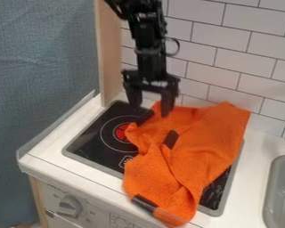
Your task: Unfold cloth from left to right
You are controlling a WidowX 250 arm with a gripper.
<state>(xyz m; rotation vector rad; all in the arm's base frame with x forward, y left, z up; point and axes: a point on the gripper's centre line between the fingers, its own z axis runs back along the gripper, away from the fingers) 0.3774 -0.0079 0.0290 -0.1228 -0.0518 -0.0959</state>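
The gripper hangs over the back of the stove, its fingers spread apart and clasping nothing, one of them in front of the upper edge of the orange cloth; whether it touches, I cannot tell. The cloth lies creased and partly folded across the stove's right side, its lower end over the front edge of the white worktop. Right of it is a grey sink; behind rises a tiled wall.

From above, slanting down, toward tiled wall
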